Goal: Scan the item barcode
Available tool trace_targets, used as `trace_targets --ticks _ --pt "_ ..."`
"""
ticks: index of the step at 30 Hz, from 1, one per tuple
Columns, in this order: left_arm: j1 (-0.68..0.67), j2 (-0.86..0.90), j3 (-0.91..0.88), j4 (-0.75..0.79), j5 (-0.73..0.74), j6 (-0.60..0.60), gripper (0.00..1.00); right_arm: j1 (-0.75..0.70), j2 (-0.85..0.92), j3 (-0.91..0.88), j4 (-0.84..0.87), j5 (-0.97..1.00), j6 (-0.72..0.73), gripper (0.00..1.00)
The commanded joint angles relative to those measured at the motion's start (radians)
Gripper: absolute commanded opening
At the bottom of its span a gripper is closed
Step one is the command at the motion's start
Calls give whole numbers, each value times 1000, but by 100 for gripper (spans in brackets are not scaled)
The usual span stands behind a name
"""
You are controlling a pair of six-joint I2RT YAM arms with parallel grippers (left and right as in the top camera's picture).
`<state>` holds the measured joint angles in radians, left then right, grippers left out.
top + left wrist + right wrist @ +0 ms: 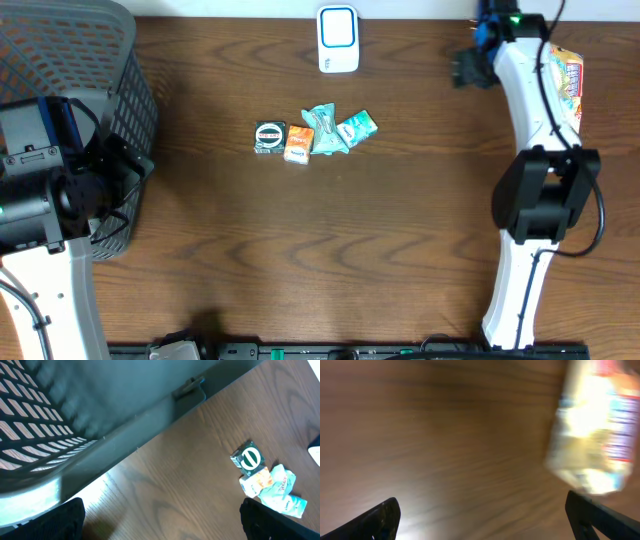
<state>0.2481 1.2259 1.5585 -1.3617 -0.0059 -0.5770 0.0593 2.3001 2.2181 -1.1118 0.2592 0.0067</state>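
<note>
Overhead view: a brown wood-grain table (400, 230) with an arm at each side.
Item to scan: a yellow plastic snack packet with red and blue print (568, 82) sits at the far right of the table. It is just beside the right arm's white link, which covers its left edge.
Scanner: a white upright barcode scanner with a blue-edged window (338, 38) stands at the back middle, well apart from the yellow packet.
Right gripper (482, 520): the two black fingers (385, 517) are spread to the frame's lower corners with only bare table between them. Nothing is gripped.
Right wrist view: blurred, with the yellow packet showing at upper right, clear of both fingers.
Left gripper (160, 525): jaws are equally wide apart, with only wood between the dark fingertips (62, 520).
Basket: a grey plastic mesh basket (120, 40) fills the back left corner, and its rim runs across the left wrist view.
Centre cluster: a small dark square packet with a round green logo (270, 137), an orange packet (298, 144) and two teal wrappers (340, 130) lie close together in the middle of the table.
</note>
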Motion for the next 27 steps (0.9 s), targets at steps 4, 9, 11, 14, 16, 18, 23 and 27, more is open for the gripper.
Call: trace_targets --ticks 4,9,11,14,16,18,23,27 --pt "6 -5 11 -3 -6 -4 97 184 -114 22 -108 -326 26 99" --pt "6 -5 11 -3 -6 -4 97 294 -105 0 -122 -325 26 99" --pt "6 -5 11 -3 -6 -4 98 335 -105 -15 -122 -314 25 99" --pt "6 -5 11 -3 -6 -4 98 362 -105 -40 -126 -311 22 99" --pt "6 -5 11 -3 -6 -4 98 373 -105 -64 -126 -312 23 99" --pt "6 -5 11 -3 -6 -4 98 377 -105 -85 -118 -314 23 99" --pt "6 -5 11 -3 -6 -4 97 388 -105 -136 -78 -349 82 99" --pt "6 -5 11 -3 -6 -4 98 395 -105 -138 -77 -349 205 99"
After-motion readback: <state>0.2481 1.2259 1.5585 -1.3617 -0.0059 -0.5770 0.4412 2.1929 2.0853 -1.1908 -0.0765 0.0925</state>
